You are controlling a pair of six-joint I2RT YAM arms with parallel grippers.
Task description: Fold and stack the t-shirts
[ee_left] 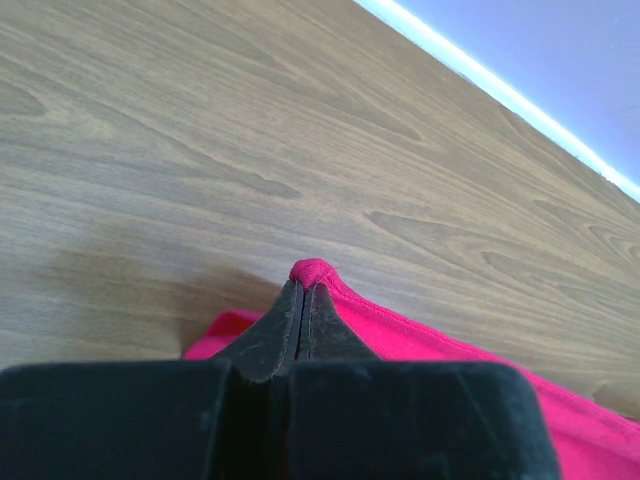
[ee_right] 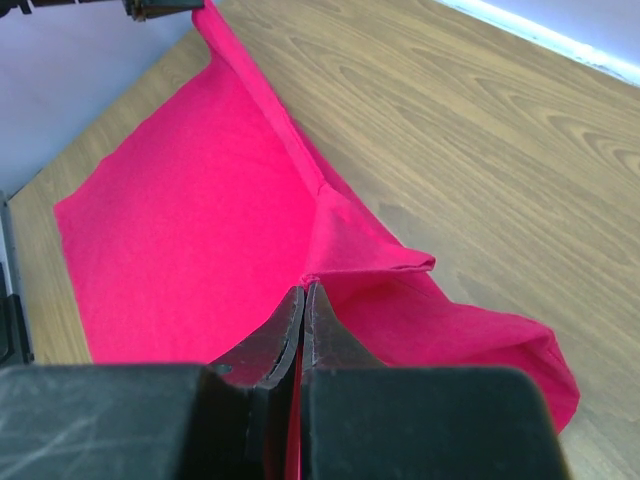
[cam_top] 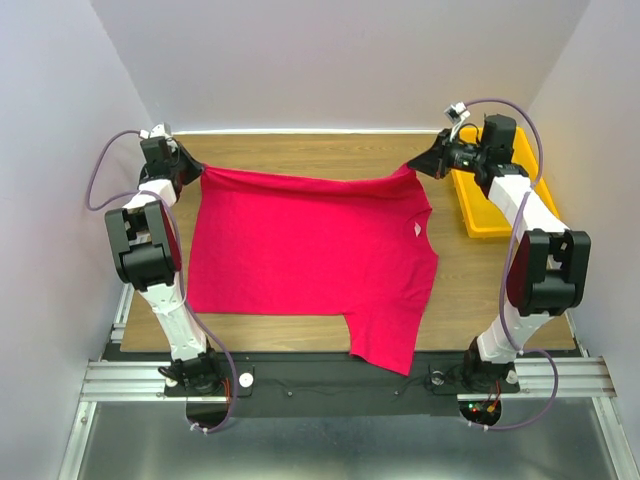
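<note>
The crimson-pink t-shirt [cam_top: 300, 250] lies spread over the wooden table, its small white neck label [cam_top: 415, 229] at the right and one sleeve hanging over the near edge. My left gripper [cam_top: 196, 167] is shut on the shirt's far left corner; in the left wrist view the fabric [ee_left: 480, 360] bunches at my gripper's [ee_left: 306, 283] tips. My right gripper [cam_top: 422, 163] is shut on the far right corner. In the right wrist view my gripper [ee_right: 304, 288] pinches the cloth [ee_right: 200, 220], and the far edge runs taut between both grippers, lifted slightly.
A yellow plastic tray [cam_top: 500, 205] stands at the right edge of the table [cam_top: 330, 150], partly under the right arm. White walls enclose the table at the back and both sides. A black rail runs along the near edge.
</note>
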